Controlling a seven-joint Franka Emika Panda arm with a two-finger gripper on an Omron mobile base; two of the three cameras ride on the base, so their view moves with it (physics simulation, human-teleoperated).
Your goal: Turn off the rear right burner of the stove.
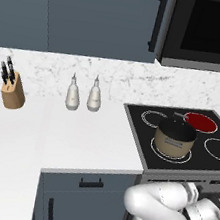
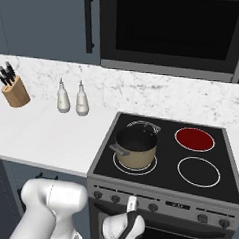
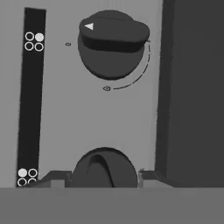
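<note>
The two-finger gripper (image 3: 104, 177) stands spread, one dark tip on each side of a small round dark knob (image 3: 104, 168) on the grey steel front panel (image 3: 65, 118) of the black glass stove (image 2: 163, 167), placed so, I judge, to pinch and turn it. Its neighbour, another dark knob with a white pointer (image 3: 111, 43), sits untouched. The rear right burner (image 2: 194, 138), a white-ringed round zone, glows bright red at the cooktop's back right, behind the tan pot (image 2: 136, 147), so it is on.

A home kitchen: stove (image 2: 165, 159) with a pot (image 2: 136, 148), microwave (image 2: 172, 32) above, knife block (image 2: 13, 89) on marble-backed counter (image 1: 52, 133).
</note>
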